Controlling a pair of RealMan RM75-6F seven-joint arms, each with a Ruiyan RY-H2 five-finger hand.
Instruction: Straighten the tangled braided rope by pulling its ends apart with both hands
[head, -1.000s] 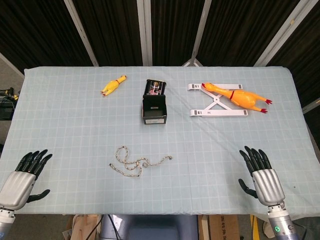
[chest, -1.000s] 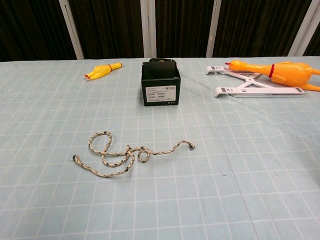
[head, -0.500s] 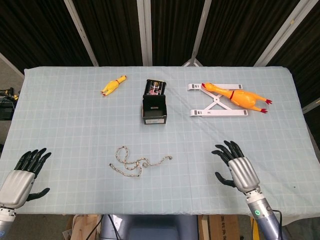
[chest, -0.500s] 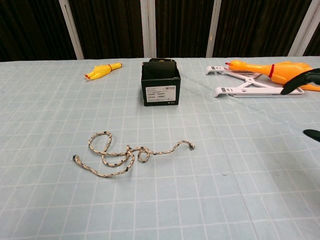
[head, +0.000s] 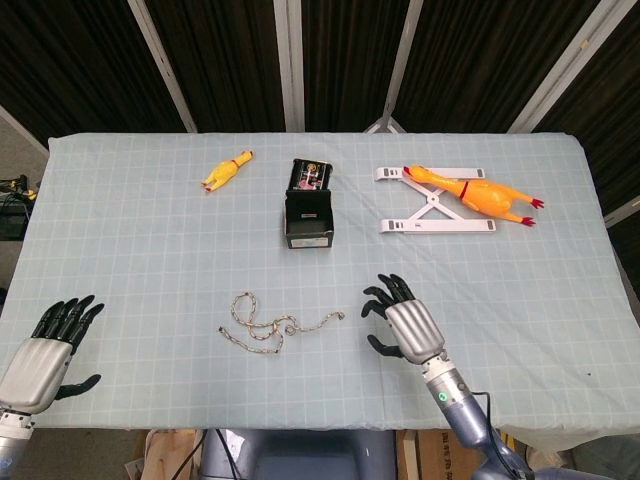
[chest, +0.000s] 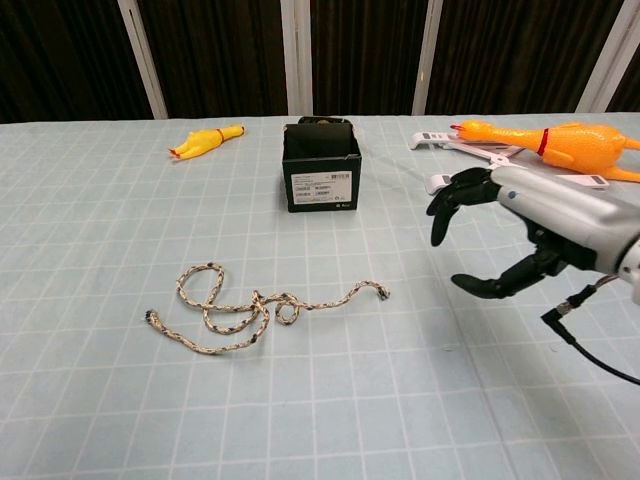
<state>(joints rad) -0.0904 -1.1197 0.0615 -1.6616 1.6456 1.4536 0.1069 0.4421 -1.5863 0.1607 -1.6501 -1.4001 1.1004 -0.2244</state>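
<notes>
The tangled braided rope lies in loops on the checked tablecloth, one end at the left and the other end at the right. My right hand hovers just right of that right end, fingers apart, holding nothing. At the near left corner of the table my left hand is open and empty, far from the rope. The chest view does not show the left hand.
A black box stands behind the rope. A small yellow rubber chicken lies at the back left. A large rubber chicken rests on a white folding stand at the back right.
My right hand has swept left from the table's near right area to just beside the rope's right end. The left hand has barely moved. The rope lies as before.
</notes>
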